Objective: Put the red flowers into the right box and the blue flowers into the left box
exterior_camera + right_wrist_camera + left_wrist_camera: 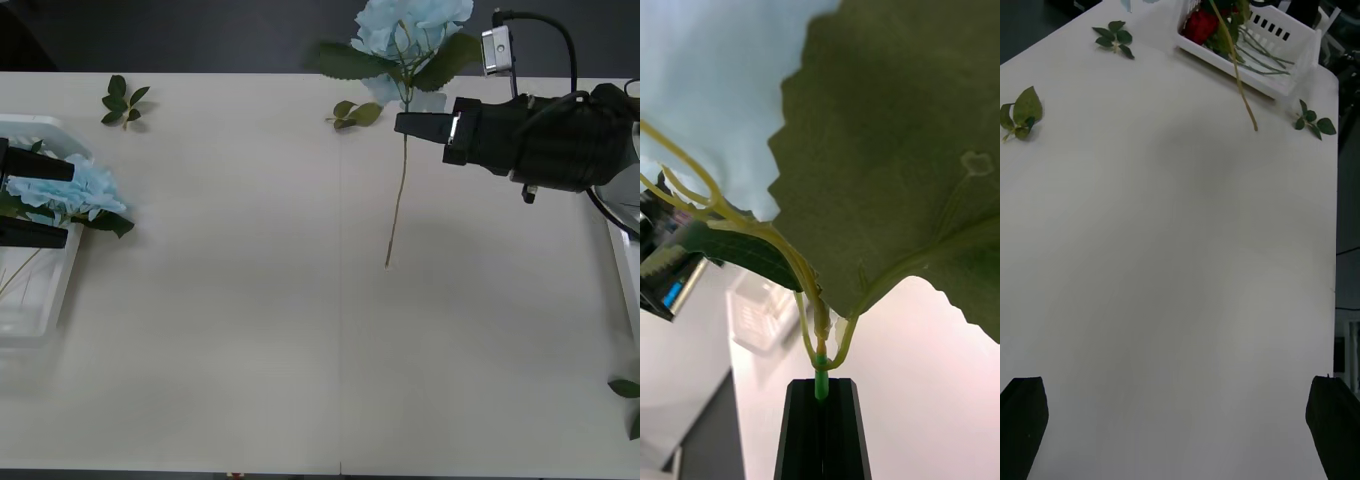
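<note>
Nearest my front camera, a loose leaf [626, 388] lies at the table's [250, 350] near right edge. My right gripper [425, 125] is clenched on a blue flower's [410, 30] thin stem just under the leaves; the wrist view shows the green stem pinched at the black fingertips [820, 420], a broad serrated leaf [902, 150] above. This flower hangs over the far middle of the table, head far, bare stem tip trailing nearward, seemingly off the surface.

I judge the step to be carrying it leftward to the left box [40, 310]. Another blue flower [65, 190] already rests there, and my left gripper [30, 200] hovers over it, fingers spread wide and holding nothing. I'd clear that arm first, then sweep the right arm left high enough that the dangling stem doesn't drag or catch the rim, and let go with the head over the tray.

Petals look soft and papery, the stem wiry and springy, so it may swing. The right box [1292, 52], white slotted plastic, holds red flowers [1201, 24]. Small leaf sprigs [122, 100] dot the matte table
</note>
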`<state>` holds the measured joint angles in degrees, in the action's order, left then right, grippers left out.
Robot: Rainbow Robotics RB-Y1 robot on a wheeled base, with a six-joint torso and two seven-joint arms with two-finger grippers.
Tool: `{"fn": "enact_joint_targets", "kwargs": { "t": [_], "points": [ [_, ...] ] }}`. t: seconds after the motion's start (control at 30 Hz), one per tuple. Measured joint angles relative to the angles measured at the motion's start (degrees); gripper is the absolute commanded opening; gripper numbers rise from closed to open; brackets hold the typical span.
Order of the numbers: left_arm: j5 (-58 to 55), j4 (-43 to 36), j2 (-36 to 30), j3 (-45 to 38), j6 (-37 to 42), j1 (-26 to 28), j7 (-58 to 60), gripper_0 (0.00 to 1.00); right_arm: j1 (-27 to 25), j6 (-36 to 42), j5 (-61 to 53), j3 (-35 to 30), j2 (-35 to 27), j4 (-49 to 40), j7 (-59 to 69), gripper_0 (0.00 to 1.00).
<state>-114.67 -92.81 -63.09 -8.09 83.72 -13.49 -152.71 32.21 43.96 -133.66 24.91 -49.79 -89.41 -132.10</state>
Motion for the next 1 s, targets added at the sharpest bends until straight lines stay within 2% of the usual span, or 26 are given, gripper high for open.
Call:
{"fn": "enact_joint_targets", "kwargs": {
  "t": [0.1,0.3,0.5,0.63,1.0],
  "points": [
    [0.0,-1.45,0.88,0.0,0.0,0.0,2.91,1.0,0.0,-1.06,-1.27,0.0,3.08,-0.05,-2.22,0.0],
    [-0.44,-3.14,5.27,0.24,0.0,-0.27,21.37,1.0,0.02,-4.03,-3.95,0.0,9.66,-0.05,-3.13,0.0],
    [-3.25,-3.13,7.27,4.88,-1.08,-2.87,24.19,1.0,1.03,-5.96,-4.1,0.0,14.08,-0.05,-3.13,0.0],
    [-3.8,-3.13,9.19,6.91,-1.89,-4.69,33.19,1.0,1.51,-6.9,-4.1,0.0,15.73,-0.17,-3.13,0.0],
    [0.03,-3.13,18.54,6.95,-3.15,-7.84,35.24,1.0,1.51,-10.95,-7.46,0.01,17.9,-2.16,-3.13,0.0]
  ]
}}
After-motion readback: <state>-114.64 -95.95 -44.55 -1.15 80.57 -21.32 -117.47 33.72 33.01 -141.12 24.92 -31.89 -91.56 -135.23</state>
